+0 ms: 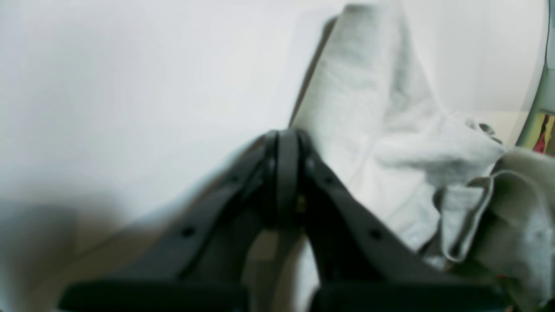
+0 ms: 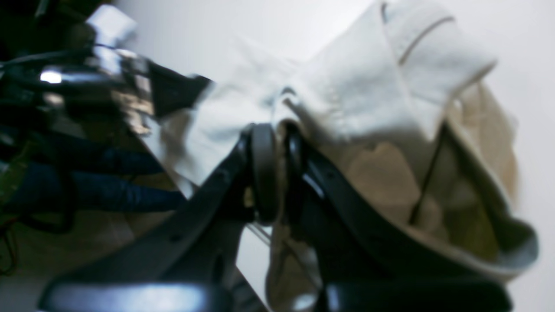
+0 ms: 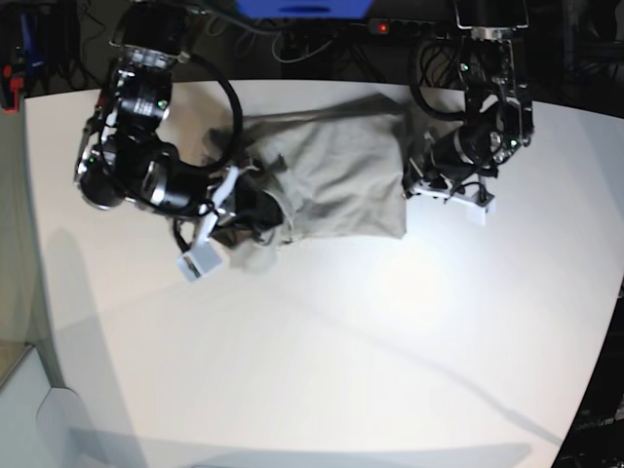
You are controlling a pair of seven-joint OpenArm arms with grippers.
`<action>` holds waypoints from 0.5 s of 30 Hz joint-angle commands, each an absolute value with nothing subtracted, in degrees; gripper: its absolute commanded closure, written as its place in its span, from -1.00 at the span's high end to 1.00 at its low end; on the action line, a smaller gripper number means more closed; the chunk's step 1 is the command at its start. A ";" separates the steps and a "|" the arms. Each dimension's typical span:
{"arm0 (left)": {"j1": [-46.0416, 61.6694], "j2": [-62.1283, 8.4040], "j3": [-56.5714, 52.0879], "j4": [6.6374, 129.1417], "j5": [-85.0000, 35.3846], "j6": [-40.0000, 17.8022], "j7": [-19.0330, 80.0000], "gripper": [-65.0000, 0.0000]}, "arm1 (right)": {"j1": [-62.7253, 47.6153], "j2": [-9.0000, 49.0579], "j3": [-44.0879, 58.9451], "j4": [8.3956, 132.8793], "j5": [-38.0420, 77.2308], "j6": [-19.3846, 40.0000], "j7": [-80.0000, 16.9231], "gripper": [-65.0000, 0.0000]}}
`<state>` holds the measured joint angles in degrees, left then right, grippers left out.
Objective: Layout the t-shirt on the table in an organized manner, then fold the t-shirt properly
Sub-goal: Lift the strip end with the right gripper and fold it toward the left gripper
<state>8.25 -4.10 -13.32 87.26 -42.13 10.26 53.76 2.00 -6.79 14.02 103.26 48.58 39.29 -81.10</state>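
- two black robot arms reach over a large smooth white table (image 3: 322, 351).
- right gripper (image 2: 275, 173) at the base view's left, jaws clamped on bunched cloth of the light beige-grey cotton t-shirt (image 3: 336, 180).
- t-shirt lies rumpled between both arms.
- left gripper (image 1: 286, 173), jaws pressed together, at the shirt's other edge.

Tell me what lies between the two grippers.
In the base view, the t-shirt spans the whole stretch from the right gripper to the left gripper; no bare table shows between them.
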 commanded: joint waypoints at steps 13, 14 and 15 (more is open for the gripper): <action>8.75 -4.35 -13.23 87.60 -41.80 11.30 55.34 -1.00 | 0.92 -9.00 -1.63 103.78 50.51 40.00 -79.34 -1.00; 8.75 -4.35 -13.23 87.60 -41.89 11.30 55.34 -1.00 | 0.92 -9.00 -2.33 103.78 50.51 40.00 -78.46 -1.00; 8.75 -4.35 -13.23 87.60 -41.89 11.30 55.34 -1.00 | 1.01 -9.00 -2.86 103.78 50.59 40.00 -77.41 -1.00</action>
